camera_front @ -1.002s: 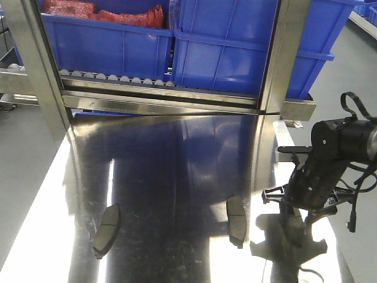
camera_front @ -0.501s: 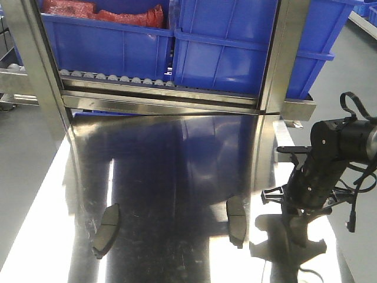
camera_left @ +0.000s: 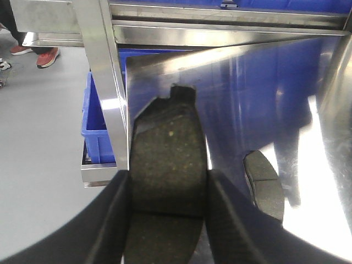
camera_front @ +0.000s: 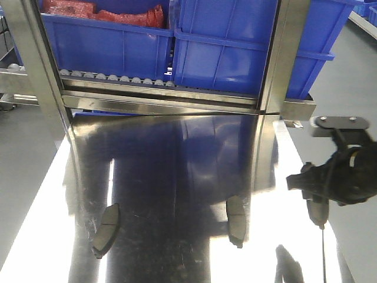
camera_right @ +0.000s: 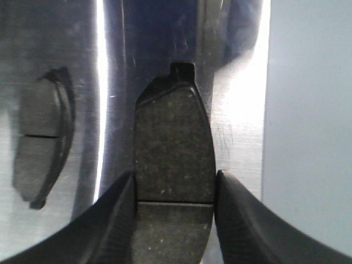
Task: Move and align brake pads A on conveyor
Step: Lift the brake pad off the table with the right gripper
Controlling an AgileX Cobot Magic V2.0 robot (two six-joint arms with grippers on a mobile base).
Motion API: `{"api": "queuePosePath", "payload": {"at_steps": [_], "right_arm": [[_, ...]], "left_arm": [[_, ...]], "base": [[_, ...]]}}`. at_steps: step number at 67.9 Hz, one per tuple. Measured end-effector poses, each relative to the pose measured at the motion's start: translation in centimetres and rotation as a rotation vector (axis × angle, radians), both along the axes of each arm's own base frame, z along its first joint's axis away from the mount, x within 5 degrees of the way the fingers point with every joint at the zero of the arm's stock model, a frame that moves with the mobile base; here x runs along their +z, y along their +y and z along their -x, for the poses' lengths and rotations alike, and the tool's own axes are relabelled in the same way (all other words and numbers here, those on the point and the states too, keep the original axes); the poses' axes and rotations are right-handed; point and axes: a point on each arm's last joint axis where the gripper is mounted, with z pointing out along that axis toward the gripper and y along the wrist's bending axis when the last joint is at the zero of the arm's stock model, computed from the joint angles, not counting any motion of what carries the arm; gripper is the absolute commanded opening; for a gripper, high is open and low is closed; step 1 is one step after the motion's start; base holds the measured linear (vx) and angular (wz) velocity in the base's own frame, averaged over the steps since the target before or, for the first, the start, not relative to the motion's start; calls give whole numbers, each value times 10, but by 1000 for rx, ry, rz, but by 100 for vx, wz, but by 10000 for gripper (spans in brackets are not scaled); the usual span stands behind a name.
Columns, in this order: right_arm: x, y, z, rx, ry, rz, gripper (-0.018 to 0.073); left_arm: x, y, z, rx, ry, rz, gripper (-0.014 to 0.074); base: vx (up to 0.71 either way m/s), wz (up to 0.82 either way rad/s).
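Observation:
My left gripper (camera_left: 168, 181) is shut on a dark grey brake pad (camera_left: 168, 143), held steeply tilted above the table's left edge. Another pad (camera_left: 264, 184) lies on the shiny steel to its right. My right gripper (camera_right: 175, 181) is shut on a second brake pad (camera_right: 173, 132), gripping at its middle groove, with a pad (camera_right: 38, 146) lying on the steel to its left. In the front view two pads (camera_front: 106, 230) (camera_front: 236, 219) lie on the steel tabletop (camera_front: 177, 165), and the right arm (camera_front: 341, 180) hangs above the table's right edge. The conveyor is the steel tabletop.
Blue bins (camera_front: 235, 47) sit on a roller rack (camera_front: 118, 79) at the table's far end, one holding red parts (camera_front: 106, 12). Steel posts (camera_front: 283, 53) (camera_front: 35, 65) flank the rack. Grey floor (camera_front: 23, 171) lies beyond both table sides.
The right arm has risen off the tabletop, its wrist turned, carrying its pad. Both pads lying on the steel have stayed put.

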Motion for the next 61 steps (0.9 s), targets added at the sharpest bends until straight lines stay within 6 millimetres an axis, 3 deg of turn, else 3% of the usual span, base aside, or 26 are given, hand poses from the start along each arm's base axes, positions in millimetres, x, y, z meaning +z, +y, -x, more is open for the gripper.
{"api": "queuePosePath", "payload": {"at_steps": [11,27,44,61], "right_arm": [[28,-6,39,28,-136,-6,-7],[48,-16,97,51,-339,-19,-7],[49,-26,161,61,-550,-41,-7],[42,-31,195,67,-720,-70,-7]], "left_arm": [[0,0,0,0,0,0,-6],[0,0,0,0,0,0,-6],[0,0,0,0,0,0,-6],[0,0,0,0,0,0,-6]], "base": [[0,0],[0,0],[0,0],[0,0]]}}
